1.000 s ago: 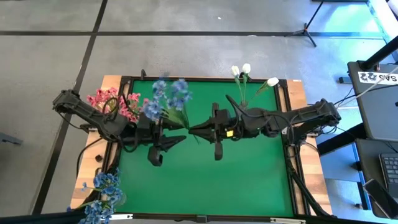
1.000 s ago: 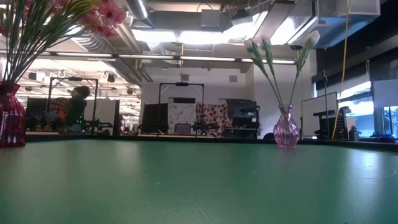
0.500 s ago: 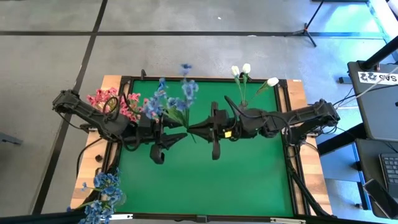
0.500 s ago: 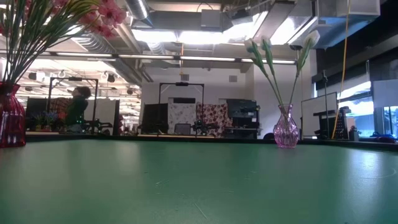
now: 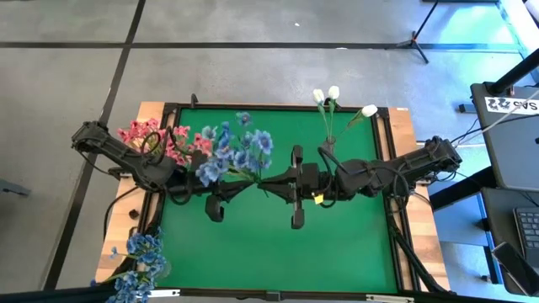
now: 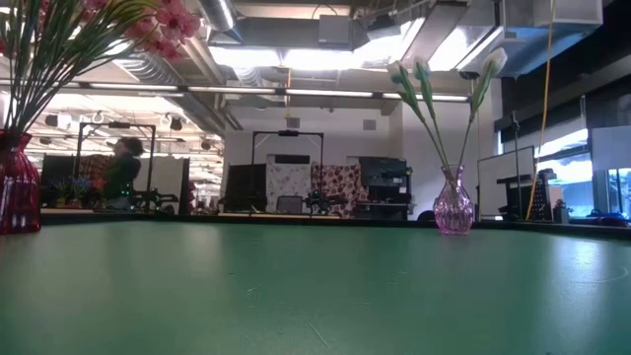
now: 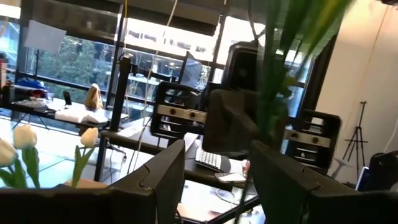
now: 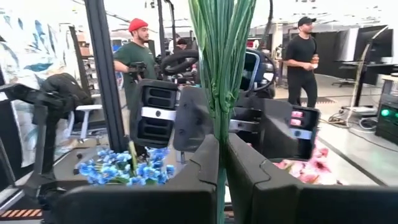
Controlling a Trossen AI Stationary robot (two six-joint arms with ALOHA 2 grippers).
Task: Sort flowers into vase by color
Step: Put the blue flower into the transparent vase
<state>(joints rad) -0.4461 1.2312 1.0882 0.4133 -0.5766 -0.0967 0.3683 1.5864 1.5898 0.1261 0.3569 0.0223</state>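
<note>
The blue flowers point(image 5: 233, 152) are cut off above the stems point(image 8: 222, 56) in the right wrist view, and their stems are blurred in the left wrist view. The pink flowers point(image 6: 163, 22) and red vase point(image 6: 17, 187) are clipped by the low view's edge, and neither arm is seen there.

Three white tulip buds point(image 5: 333, 93) in one pink vase point(image 6: 453, 204), one red vase point(image 6: 17, 187), two robot arms, at least three people in the room

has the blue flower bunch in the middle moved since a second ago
Yes. In the high view the blue flower bunch, clamped by the right gripper, has swung down from the table's far edge toward the mat's middle, its blossoms spreading.
</note>
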